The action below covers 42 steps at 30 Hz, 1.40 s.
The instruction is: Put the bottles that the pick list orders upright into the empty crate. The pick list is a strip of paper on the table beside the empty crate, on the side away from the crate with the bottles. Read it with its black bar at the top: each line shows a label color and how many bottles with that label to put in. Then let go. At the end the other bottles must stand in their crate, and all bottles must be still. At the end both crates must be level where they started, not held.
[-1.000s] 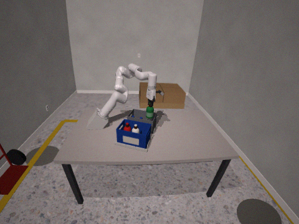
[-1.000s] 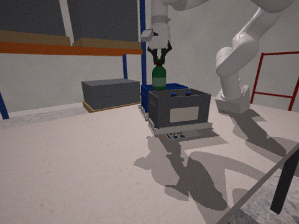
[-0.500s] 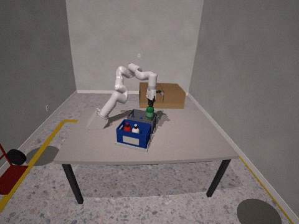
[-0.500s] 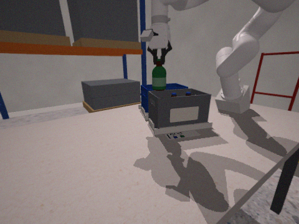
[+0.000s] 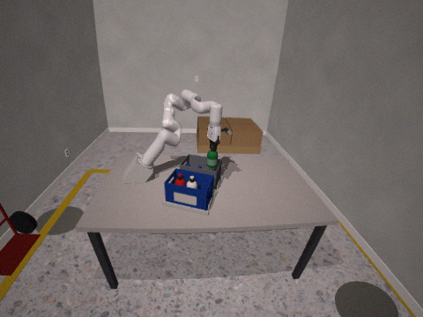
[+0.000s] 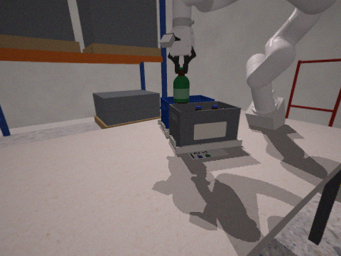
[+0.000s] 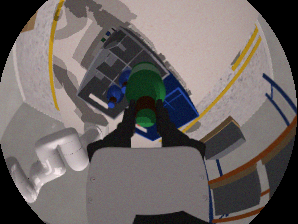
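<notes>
In the exterior view, the pale counter (image 5: 264, 194) (image 6: 89, 178) (image 7: 200, 30) is seen nearest. On it the pick list (image 6: 217, 153) (image 7: 107, 35) is laid just beside the gray crate (image 5: 218, 176) (image 6: 185, 128) (image 7: 85, 95); blue and green marks are shown, but the amounts cannot be read.

The gray crate is set level, divided into compartments, and two blue bottles (image 5: 199, 166) (image 6: 198, 107) (image 7: 114, 94) are held in it, blue caps uppermost. The green bottle (image 5: 212, 158) (image 6: 181, 89) (image 7: 145, 85) is suspended upright over one end of this crate, its neck grasped between the black fingers of the tool (image 5: 213, 143) (image 6: 181, 71) (image 7: 145, 106). Whether its base is below the rim cannot be told.

Just beyond, the blue crate (image 5: 203, 200) (image 6: 165, 110) (image 7: 186, 120) is placed level; a red bottle (image 5: 180, 181) and a white bottle (image 5: 191, 185) are seen upright inside it in the top view.

Farther back, the white arm (image 5: 169, 114) (image 6: 271, 60) (image 7: 62, 145) is mounted on the counter. Beyond the counter, gray boxes (image 6: 126, 107) (image 7: 225, 140) are stacked near a storage rack (image 6: 106, 57) (image 7: 250, 172) with an orange beam.

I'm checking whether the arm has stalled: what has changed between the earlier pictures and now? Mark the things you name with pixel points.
Nothing visibly changed. The hand (image 5: 214, 144) (image 6: 181, 71) (image 7: 145, 106) is still closed on the green bottle (image 5: 212, 158) (image 6: 181, 89) (image 7: 145, 86), upright above the gray crate (image 5: 218, 178) (image 6: 185, 133) (image 7: 86, 96); nothing was taken hold of or let go. Both that crate and the blue crate (image 5: 204, 190) (image 6: 165, 111) (image 7: 185, 104) stayed put.
</notes>
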### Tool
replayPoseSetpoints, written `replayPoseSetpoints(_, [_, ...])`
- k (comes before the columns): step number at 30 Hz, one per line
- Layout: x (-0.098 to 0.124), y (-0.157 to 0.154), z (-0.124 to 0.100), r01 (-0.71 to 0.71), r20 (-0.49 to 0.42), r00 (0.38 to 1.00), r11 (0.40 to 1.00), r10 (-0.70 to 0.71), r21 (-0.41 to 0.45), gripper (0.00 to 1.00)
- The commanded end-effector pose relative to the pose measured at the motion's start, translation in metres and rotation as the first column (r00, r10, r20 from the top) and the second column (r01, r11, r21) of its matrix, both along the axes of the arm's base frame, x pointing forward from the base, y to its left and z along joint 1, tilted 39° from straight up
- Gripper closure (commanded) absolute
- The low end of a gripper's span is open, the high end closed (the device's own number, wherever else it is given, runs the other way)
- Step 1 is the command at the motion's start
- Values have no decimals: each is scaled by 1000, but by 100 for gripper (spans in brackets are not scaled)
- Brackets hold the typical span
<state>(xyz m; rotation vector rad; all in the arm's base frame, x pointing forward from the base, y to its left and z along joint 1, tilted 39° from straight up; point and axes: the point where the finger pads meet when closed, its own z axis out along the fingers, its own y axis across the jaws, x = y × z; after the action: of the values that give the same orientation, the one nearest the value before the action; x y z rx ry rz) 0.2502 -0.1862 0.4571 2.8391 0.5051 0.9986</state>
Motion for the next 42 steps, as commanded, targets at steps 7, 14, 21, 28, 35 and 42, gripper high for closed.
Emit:
replayPoseSetpoints(7, [0, 0, 1, 1, 2, 1000, 1000, -1, -3, 100])
replayPoseSetpoints(14, [0, -1, 1, 1, 2, 1000, 1000, -1, -3, 100])
replayPoseSetpoints(21, [0, -1, 1, 1, 2, 1000, 1000, -1, -3, 100])
replayPoseSetpoints(28, [4, 0, -4, 1, 2, 1000, 1000, -1, -3, 100])
replayPoseSetpoints(35, [8, 0, -9, 1, 2, 1000, 1000, -1, -3, 100])
replayPoseSetpoints(42, [12, 0, -13, 1, 2, 1000, 1000, -1, -3, 100])
